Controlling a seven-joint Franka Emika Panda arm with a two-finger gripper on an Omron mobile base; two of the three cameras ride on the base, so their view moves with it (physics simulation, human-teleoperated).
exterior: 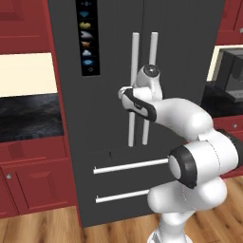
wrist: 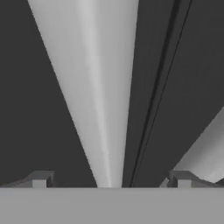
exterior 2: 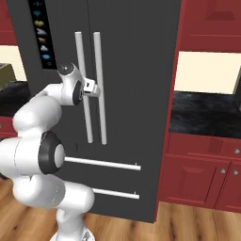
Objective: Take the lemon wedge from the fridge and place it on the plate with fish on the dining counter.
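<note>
The dark grey fridge (exterior: pixel 109 47) (exterior 2: pixel 136 70) stands with both doors shut. Two long silver bar handles (exterior: pixel 133 90) (exterior 2: pixel 100 84) run side by side at the door seam. My gripper (wrist: pixel 109 179) is open and right up against the doors. One silver handle (wrist: pixel 94 87) stands between its spread fingertips (wrist: pixel 41 179), untouched. In the right base view my hand (exterior 2: pixel 92 88) reaches the handles at mid height. The lemon wedge is hidden behind the shut doors. The plate, the fish and the dining counter are out of view.
Two lower fridge drawers with silver bars (exterior: pixel 130 166) (exterior 2: pixel 101 164) sit under the doors. Red cabinets with black tops flank the fridge (exterior: pixel 28 114) (exterior 2: pixel 207 113). A dark appliance (exterior: pixel 232 78) stands on the counter right of the fridge. Wood floor lies below.
</note>
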